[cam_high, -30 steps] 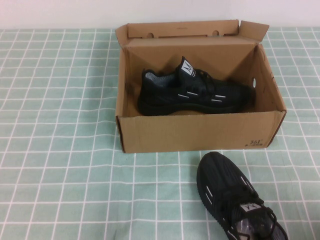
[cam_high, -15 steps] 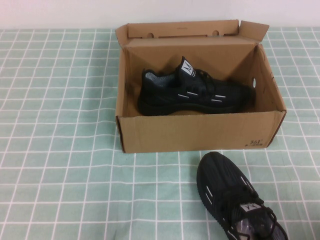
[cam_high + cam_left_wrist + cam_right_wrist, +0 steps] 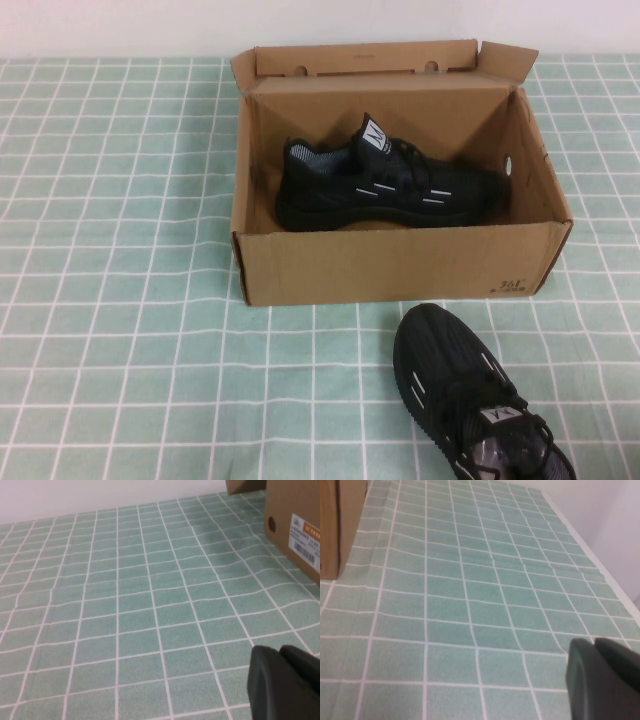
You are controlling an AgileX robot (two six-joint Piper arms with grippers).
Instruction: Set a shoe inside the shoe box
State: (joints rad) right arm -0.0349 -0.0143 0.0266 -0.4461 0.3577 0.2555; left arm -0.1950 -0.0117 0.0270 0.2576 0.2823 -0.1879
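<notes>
Both pincers (image 3: 282, 680) (image 3: 600, 680) clear of shoe (image 3: 475, 400).

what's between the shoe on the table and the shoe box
In the high view, only bare green checked tablecloth separates the black knit sneaker from the brown cardboard box.

Work surface: a table covered by a green tablecloth (image 3: 120, 300) printed with a grid of white lines forming rectangular cells. The cloth extends across the full width of the scene, from the near edge to the far edge. It shows slight ripples. Beyond the far edge stands a plain white wall (image 3: 120, 25).
</notes>
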